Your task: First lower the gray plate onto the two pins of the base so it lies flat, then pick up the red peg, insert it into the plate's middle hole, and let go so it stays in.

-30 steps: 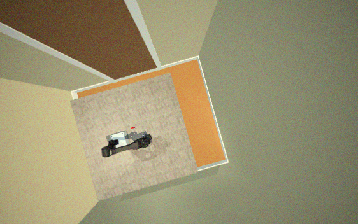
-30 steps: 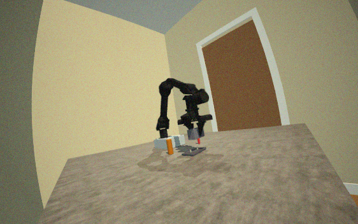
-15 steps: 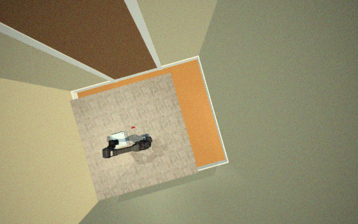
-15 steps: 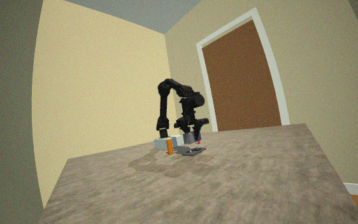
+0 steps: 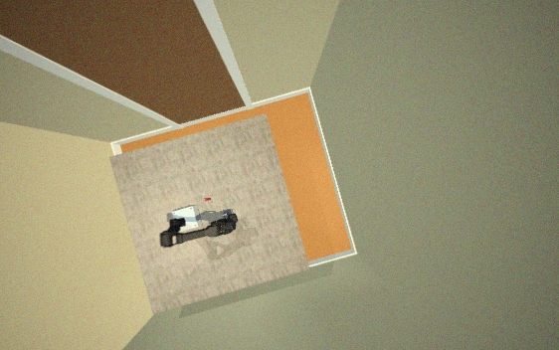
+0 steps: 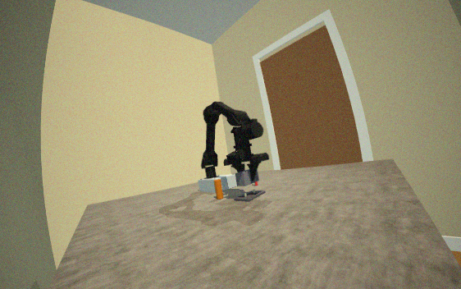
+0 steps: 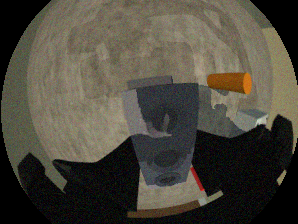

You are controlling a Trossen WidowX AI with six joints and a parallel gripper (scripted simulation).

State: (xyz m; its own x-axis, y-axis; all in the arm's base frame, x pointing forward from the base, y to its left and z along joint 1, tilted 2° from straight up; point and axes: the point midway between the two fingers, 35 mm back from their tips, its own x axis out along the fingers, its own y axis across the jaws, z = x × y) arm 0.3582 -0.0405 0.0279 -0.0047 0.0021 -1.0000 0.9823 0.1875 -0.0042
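My gripper (image 6: 244, 172) (image 7: 158, 131) (image 5: 225, 219) is shut on the gray plate (image 6: 244, 178) (image 7: 162, 125) and holds it a little above the dark base (image 6: 249, 196). In the wrist view the plate covers most of the base; only a gray strip of the base (image 7: 149, 83) shows past the plate's far edge. The pins are hidden. The red peg (image 6: 256, 182) (image 7: 197, 180) (image 5: 207, 199) stands on the table just beside the base, close to my right finger.
An orange cylinder (image 6: 218, 189) (image 7: 229, 83) stands in front of the arm's white mounting block (image 6: 223, 181) (image 5: 185, 213), left of the base. The table (image 6: 287, 238) runs wide on all sides; a door is behind.
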